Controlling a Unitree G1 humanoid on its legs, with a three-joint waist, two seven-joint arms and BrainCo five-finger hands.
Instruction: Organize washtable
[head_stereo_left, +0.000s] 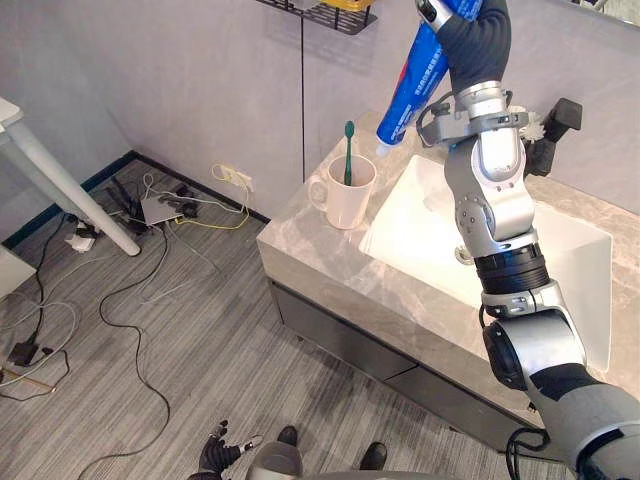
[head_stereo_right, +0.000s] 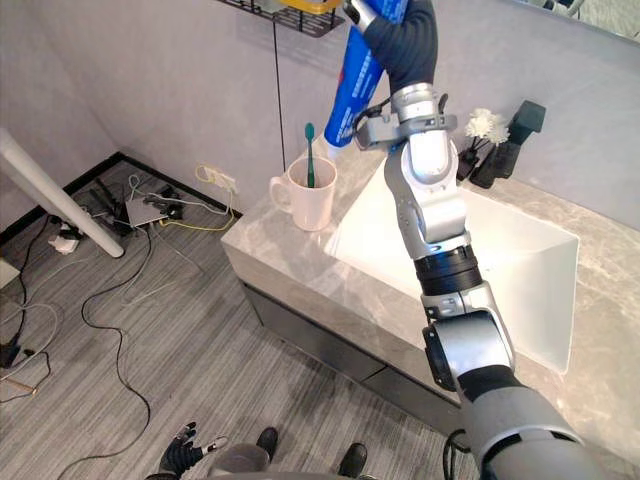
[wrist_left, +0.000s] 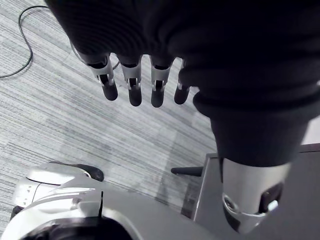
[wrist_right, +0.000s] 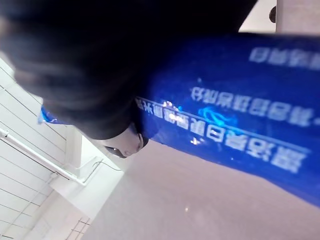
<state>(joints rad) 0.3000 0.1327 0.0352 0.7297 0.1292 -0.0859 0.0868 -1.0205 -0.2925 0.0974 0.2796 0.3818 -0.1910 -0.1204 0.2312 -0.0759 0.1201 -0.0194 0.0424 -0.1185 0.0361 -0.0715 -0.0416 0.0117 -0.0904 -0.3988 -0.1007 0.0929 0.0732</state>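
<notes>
Up high, near the top of the head views, the robot's right hand (head_stereo_left: 468, 40) is closed around a blue toothpaste tube (head_stereo_left: 410, 92). The dark ribbed cover of the hand wraps the upper part of the tube, and a silver finger shows at its top edge. The tube hangs tilted, with its white cap end lowest. That cap sits in the air just above and to the right of the rim of a mug (head_stereo_left: 345, 200), and does not appear to touch it. In the right wrist view the blue tube (wrist_right: 235, 125) runs right alongside the hand's dark cover.

The cream mug stands upright on a grey stone countertop (head_stereo_left: 320, 262), close to its back left corner, with its handle turned to the left. A green toothbrush (head_stereo_left: 349, 150) stands in the mug, bristles up. Just to the right of the mug, a white rectangular sink (head_stereo_left: 430, 235) is sunk into the countertop. Behind the sink, against the wall, stand a black fixture (head_stereo_right: 512, 140) and a small white flower-like object (head_stereo_right: 485, 124), side by side.

A black wire shelf (head_stereo_left: 320, 14) is mounted on the wall above the mug.

The robot's left hand (head_stereo_left: 222, 447) hangs low over the grey striped floor (head_stereo_left: 200, 350), well apart from the countertop. Its fingers (wrist_left: 134, 92) are straight and relaxed, holding nothing.

Farther left on the floor, cables (head_stereo_left: 160, 208) lie tangled by the wall, near a slanted white table leg (head_stereo_left: 60, 175).
</notes>
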